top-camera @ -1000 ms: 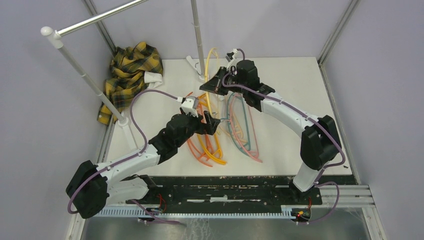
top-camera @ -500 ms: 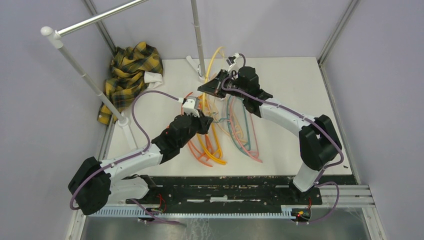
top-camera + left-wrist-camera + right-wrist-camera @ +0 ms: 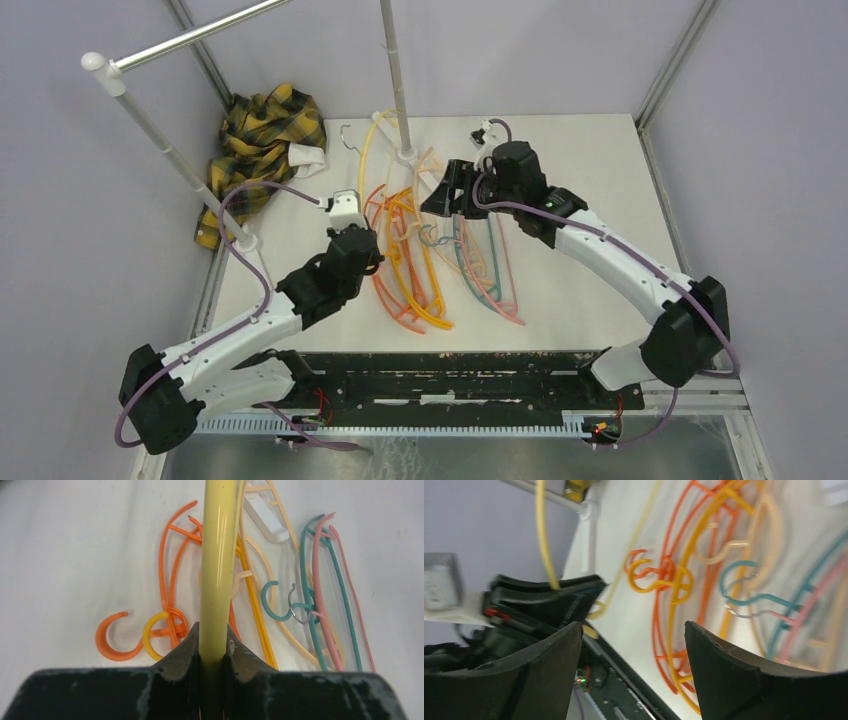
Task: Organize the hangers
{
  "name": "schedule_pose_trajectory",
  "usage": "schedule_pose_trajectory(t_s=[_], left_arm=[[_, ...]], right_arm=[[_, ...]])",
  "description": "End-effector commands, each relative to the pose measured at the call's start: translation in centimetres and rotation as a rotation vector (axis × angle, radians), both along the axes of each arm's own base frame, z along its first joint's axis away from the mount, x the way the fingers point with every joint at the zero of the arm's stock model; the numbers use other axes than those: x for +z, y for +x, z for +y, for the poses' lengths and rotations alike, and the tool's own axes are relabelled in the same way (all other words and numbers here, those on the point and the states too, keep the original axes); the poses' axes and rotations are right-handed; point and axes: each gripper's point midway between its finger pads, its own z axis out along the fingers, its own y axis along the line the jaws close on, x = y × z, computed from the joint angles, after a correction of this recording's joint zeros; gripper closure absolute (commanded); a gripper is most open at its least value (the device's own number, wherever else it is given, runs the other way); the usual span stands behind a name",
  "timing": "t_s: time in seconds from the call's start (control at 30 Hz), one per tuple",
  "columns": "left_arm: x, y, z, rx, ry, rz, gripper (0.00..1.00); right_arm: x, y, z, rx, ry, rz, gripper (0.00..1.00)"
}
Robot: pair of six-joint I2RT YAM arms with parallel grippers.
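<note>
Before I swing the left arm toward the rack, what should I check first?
1. Grip: the left end effector is shut on the yellow hanger: ok.
2. Spare arm: the right end effector is open and empty: ok.
3. Yellow hanger clear of the hangers on the table: cannot tell; it overlaps them in the left wrist view.
4. Its hook turned toward the rack rail: cannot tell.
5. Pile untangled: not ok; the teal hook crosses a metal hook.
</note>
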Motion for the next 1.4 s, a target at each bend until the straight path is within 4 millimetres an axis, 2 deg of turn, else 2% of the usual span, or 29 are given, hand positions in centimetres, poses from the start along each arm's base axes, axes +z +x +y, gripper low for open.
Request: schedule_pose_trajectory(t_s=[0.0,0.13,0.23,0.3,0.4,0.53,0.7,0.8,0.97,1.37], left_arm=[[5.1,0.8,5.2,0.289,0.059,-0.078,0.97],[6.0,0.4,5.9,0.318,0.100,-0.048,0.97],[7.8,0.4,6.3,0.327,0.084,-0.082,0.97],[9.6,0.7,7.2,0.368,0.132,-0.117,0.97],[13.4,1.6,8.4,0.447,0.231,-0.158,0.97],[19.3,2.7,8.4,0.473,0.229,-0.264,0.97],[24.1,4.9,8.1,0.489,0.240,-0.306,0.97],[24.7,6.9,7.3,0.470,0.245,-0.295,0.97],[25.2,9.3,6.8,0.465,0.244,-0.280,0.97],[24.1,14.1,7.6,0.464,0.218,-0.233,0.97]], right_arm=[[-2.8,0.4,-7.0,-0.137,-0.337,-0.100,0.15],[-4.5,0.3,-9.5,-0.156,-0.429,-0.078,0.15],[-5.7,0.1,-9.9,-0.155,-0.432,-0.057,0.15],[-6.3,0.1,-9.8,-0.153,-0.429,-0.042,0.15],[-7.2,0.5,-9.4,-0.138,-0.425,-0.024,0.15],[-8.3,0.9,-9.3,-0.128,-0.422,0.000,0.15],[-9.0,1.6,-9.2,-0.130,-0.410,0.022,0.16],[-9.0,2.0,-9.1,-0.127,-0.392,0.031,0.16],[-8.8,2.6,-9.6,-0.138,-0.376,0.033,0.16],[-9.0,3.5,-11.6,-0.165,-0.364,0.046,0.17]])
